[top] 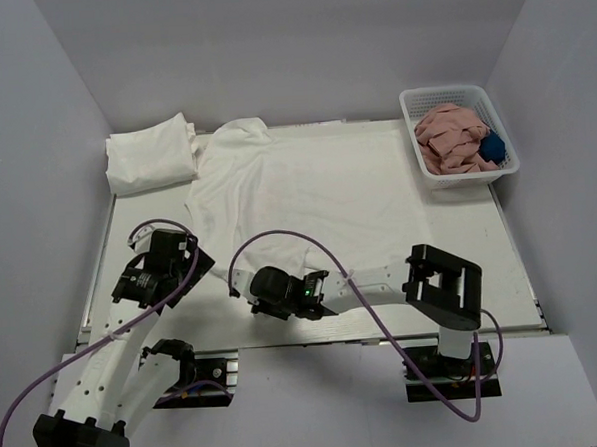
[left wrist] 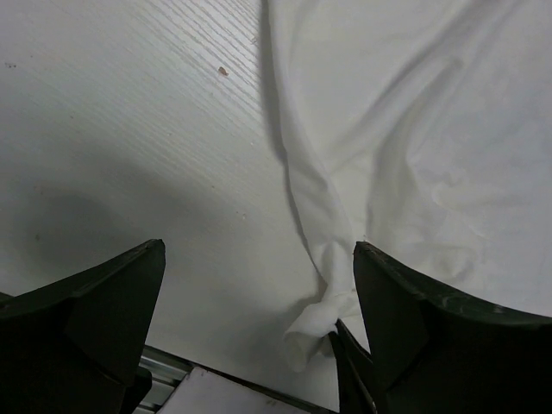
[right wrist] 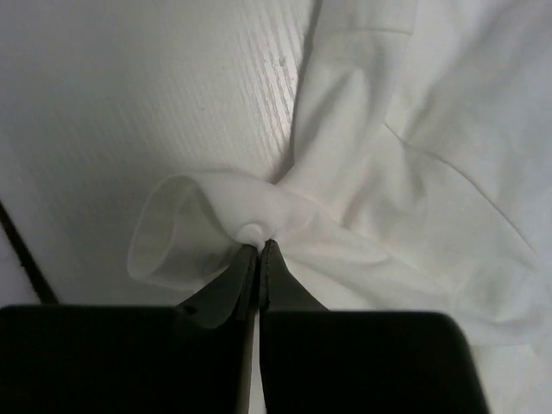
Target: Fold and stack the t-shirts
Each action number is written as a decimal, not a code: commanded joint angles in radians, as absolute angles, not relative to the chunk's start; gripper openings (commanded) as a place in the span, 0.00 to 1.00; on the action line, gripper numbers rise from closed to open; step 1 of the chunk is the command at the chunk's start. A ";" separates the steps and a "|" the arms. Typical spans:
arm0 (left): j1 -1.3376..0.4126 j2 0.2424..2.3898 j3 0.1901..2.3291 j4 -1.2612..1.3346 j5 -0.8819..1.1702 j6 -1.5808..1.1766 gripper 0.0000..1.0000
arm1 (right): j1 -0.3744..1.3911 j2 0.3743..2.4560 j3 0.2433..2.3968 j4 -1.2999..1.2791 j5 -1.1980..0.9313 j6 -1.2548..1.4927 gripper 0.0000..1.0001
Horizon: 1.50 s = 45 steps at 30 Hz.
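A white t-shirt [top: 307, 193] lies spread flat across the middle of the table. Its near left corner is bunched into a small roll [right wrist: 185, 228], also seen in the left wrist view [left wrist: 321, 321]. My right gripper [right wrist: 259, 247] is shut on this roll at the table's near edge [top: 237, 281]. My left gripper [left wrist: 259, 297] is open and empty, hovering just left of that corner [top: 200, 261], with bare table and the shirt's edge showing between its fingers. A folded white t-shirt bundle [top: 153, 156] sits at the far left corner.
A white basket [top: 501, 138] at the far right holds pink cloth [top: 452, 137] and a blue item [top: 491, 148]. Grey walls enclose the table on three sides. The table's near edge and a metal rail [left wrist: 164, 366] lie just below the left gripper.
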State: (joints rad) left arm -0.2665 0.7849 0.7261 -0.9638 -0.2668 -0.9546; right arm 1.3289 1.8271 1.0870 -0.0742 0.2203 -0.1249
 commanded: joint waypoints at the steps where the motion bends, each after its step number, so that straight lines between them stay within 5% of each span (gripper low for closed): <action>1: -0.268 0.792 0.712 -0.927 -0.246 -0.945 1.00 | 1.321 1.653 1.060 -0.009 0.228 -0.032 0.00; 9: -0.268 0.868 0.710 -0.865 -0.206 -0.904 1.00 | 1.232 1.379 0.905 -0.043 0.148 0.421 0.00; 12: -0.278 0.893 0.710 -0.856 -0.181 -0.884 1.00 | 1.143 1.358 0.862 -0.197 0.331 0.584 0.14; 13: -0.278 0.903 0.710 -0.842 -0.157 -0.873 1.00 | 1.090 1.358 0.856 -0.253 0.351 0.627 0.30; 16: -0.278 0.916 0.710 -0.830 -0.144 -0.862 1.00 | 1.048 1.391 0.853 -0.294 0.284 0.681 0.51; 22: -0.278 0.982 0.710 -0.801 -0.086 -0.836 1.00 | 0.953 1.551 0.933 -0.331 0.140 0.563 0.60; 26: -0.288 1.000 0.701 -0.750 0.044 -0.749 0.99 | 0.931 1.482 0.911 -0.342 0.271 0.548 0.65; 35: -0.382 1.080 0.712 -0.617 0.210 -0.650 0.94 | 0.818 1.514 0.934 -0.361 0.327 0.531 0.03; 45: -0.584 1.322 0.805 -0.439 0.242 -0.678 0.94 | 0.753 1.493 0.937 -0.285 0.098 0.431 0.00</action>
